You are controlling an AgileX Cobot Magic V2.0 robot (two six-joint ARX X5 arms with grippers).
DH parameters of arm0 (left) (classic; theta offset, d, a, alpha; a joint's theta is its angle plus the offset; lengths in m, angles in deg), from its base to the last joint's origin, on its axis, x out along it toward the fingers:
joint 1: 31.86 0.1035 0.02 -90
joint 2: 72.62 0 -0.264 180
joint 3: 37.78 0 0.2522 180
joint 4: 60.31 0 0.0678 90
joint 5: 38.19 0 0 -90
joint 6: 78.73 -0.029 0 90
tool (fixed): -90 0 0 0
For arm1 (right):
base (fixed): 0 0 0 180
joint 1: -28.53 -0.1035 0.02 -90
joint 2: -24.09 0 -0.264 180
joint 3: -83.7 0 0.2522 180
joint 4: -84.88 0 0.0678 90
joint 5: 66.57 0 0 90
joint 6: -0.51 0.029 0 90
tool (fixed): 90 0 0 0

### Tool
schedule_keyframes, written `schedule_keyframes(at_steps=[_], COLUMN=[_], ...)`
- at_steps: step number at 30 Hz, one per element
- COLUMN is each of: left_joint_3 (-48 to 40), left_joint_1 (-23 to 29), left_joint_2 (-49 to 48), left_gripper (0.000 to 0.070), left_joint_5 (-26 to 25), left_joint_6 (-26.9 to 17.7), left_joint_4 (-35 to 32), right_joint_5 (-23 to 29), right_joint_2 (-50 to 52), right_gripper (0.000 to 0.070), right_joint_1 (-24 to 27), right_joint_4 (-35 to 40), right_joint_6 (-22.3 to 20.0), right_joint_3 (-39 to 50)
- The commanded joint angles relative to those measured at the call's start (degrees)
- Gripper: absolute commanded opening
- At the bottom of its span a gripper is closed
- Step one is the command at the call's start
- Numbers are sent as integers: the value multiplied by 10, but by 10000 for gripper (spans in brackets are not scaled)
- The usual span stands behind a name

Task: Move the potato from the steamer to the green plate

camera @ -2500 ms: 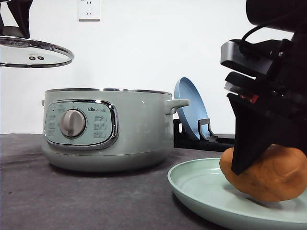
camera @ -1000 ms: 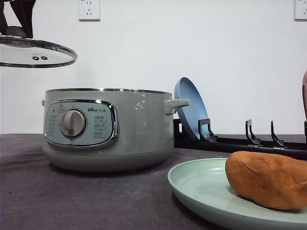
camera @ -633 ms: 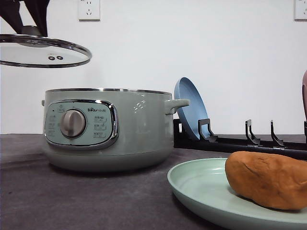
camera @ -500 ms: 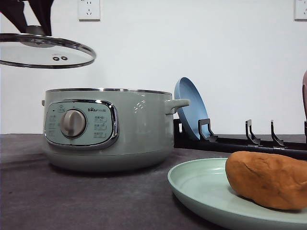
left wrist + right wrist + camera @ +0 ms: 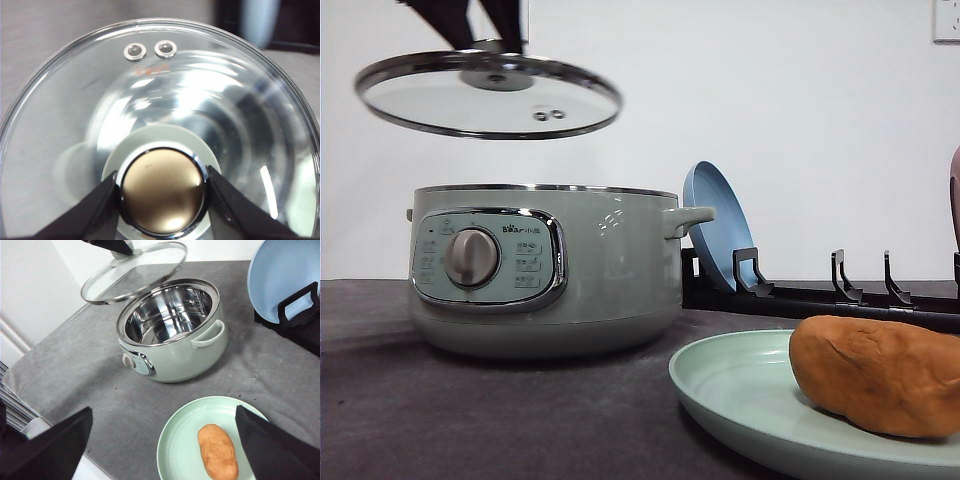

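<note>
My left gripper (image 5: 164,192) hangs high over the steamer (image 5: 545,268), its two dark fingers (image 5: 95,210) clamped on either side of the lid's (image 5: 488,95) round metallic knob (image 5: 164,196), so I hold the lid level in the air above the pot's left half, well clear of the rim. The lid is clear glass with a chrome band and two small vent holes. My right gripper (image 5: 165,442) is spread wide and empty, looking down from high up, with its black fingers (image 5: 47,445) far apart at either side of the plate (image 5: 180,440). The potato (image 5: 217,451), a lumpy matte orange-brown oval, lies on the pale green plate, right of centre in the front view. The steamer stands open, its steel bowl shiny and bare. Behind it a blue plate (image 5: 717,235) leans upright in a black rack (image 5: 820,295). Grey textured table (image 5: 100,390) lies open between pot and plate
</note>
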Motion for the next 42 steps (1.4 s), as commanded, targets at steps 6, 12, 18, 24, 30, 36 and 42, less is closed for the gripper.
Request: schedule_keyframes(at_steps=[6, 12, 18, 24, 30, 36, 42], left_joint_3=[12, -27, -80, -120, -152, -176, -181], left_joint_1=[-46, -58, -59, -59, -59, -59, -59], left_joint_2=[-9, -9, -9, -9, -9, -9, -8], left_gripper=[0, 0, 0, 0, 0, 0, 0], left_joint_5=[-1, 0, 9, 18, 18, 20, 33], left_joint_6=[-4, -4, -8, -8, -10, -10, -12], left_joint_4=[-15, -17, -50, -86, -125, -162, -169], right_joint_5=[1, 1, 1, 1, 1, 12, 16], right_joint_2=[-2, -2, -2, -2, -2, -2, -2], right_gripper=[579, 579, 579, 579, 579, 579, 579], right_joint_1=[-5, -5, -5, -5, -5, -5, -5], right_joint_4=[3, 3, 3, 3, 3, 3, 4], right_joint_6=[5, 5, 5, 5, 5, 5, 5], right_joint_3=[-8, -8, -8, -8, -8, -8, -8])
